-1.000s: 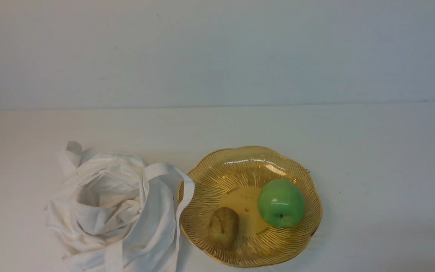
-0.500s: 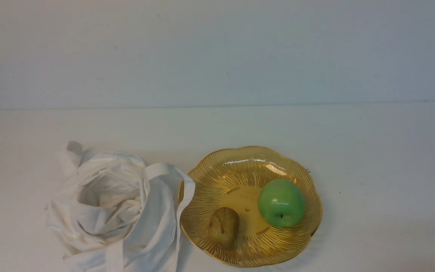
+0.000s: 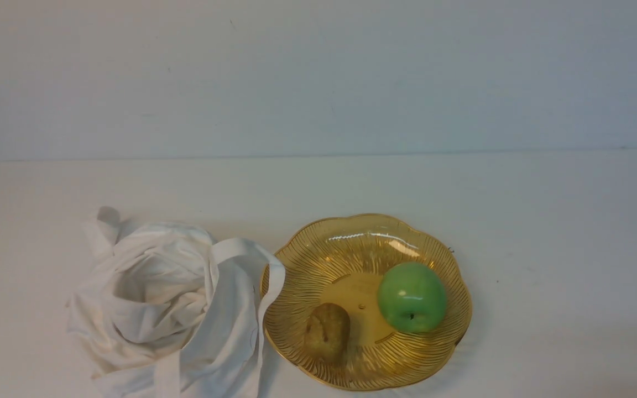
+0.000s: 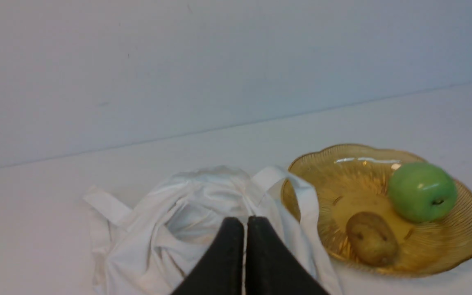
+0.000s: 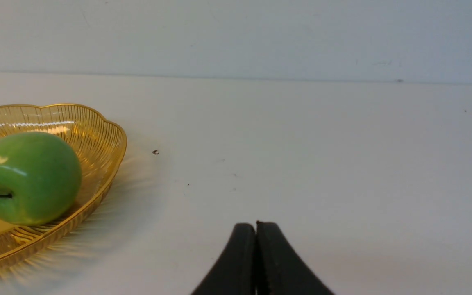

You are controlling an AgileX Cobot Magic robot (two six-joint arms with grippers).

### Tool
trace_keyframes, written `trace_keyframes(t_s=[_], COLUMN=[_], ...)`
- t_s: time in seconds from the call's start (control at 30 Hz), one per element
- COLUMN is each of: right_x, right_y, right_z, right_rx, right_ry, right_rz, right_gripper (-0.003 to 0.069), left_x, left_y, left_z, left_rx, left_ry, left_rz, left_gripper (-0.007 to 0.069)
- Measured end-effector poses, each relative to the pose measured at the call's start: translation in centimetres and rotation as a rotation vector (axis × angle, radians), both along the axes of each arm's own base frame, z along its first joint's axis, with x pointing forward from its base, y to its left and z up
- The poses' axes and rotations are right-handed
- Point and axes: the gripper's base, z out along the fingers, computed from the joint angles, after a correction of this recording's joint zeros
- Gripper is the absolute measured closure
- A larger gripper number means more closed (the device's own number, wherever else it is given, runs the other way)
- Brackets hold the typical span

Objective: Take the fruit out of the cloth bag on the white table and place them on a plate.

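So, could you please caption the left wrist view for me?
Left fingers shut, facing the cloth bag; fruit and apple on the plate.

Cloth bag (image 3: 147, 301): soft white fabric, creased, matt. Plate (image 3: 318, 260): translucent amber plastic w/ fine ribs, glossy. Fruit (image 3: 327, 331): dull, speckled brownish skin. Apple (image 3: 411, 297): smooth, glossy green. Desk (image 3: 545, 221): matt white surf., smooth.

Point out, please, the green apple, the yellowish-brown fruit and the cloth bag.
green apple (image 3: 411, 297), front view, middle of its glossy skin.
yellowish-brown fruit (image 3: 327, 331), front view, middle of its speckled skin.
cloth bag (image 3: 141, 318), front view, crumpled fabric inside its mouth.
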Motion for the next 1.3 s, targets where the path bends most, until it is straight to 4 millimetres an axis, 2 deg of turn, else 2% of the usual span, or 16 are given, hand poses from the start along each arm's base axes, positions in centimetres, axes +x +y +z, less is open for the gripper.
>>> trace_keyframes(t_s=[0.17,0.43,0.53,0.77,1.3], right_x=[0.0,0.0,0.0,0.0,0.0], right_y=[0.0,0.0,0.0,0.0,0.0], right_z=[0.0,0.0,0.0,0.0,0.0], right_rx=[0.000,0.000,0.000,0.001,0.001], right_ry=[0.001,0.001,0.001,0.001,0.001], right_rz=[0.000,0.000,0.000,0.000,0.000], right_gripper=[0.0671,0.0671,0.0671,0.0671,0.0671], left_x=[1.2,2.9,3.0,3.0,3.0], left_y=[-1.1,-1.0,-1.0,-1.0,-0.8], left_z=[-4.4,-9.6,-10.9,-11.6,-11.6], left_rx=[0.051,0.106,0.111,0.126,0.185], left_ry=[-0.007,0.009,0.032,0.074,0.067], left_rz=[0.078,0.216,0.218,0.214,0.224], left_gripper=[0.0632,0.0632,0.0632,0.0632,0.0632])
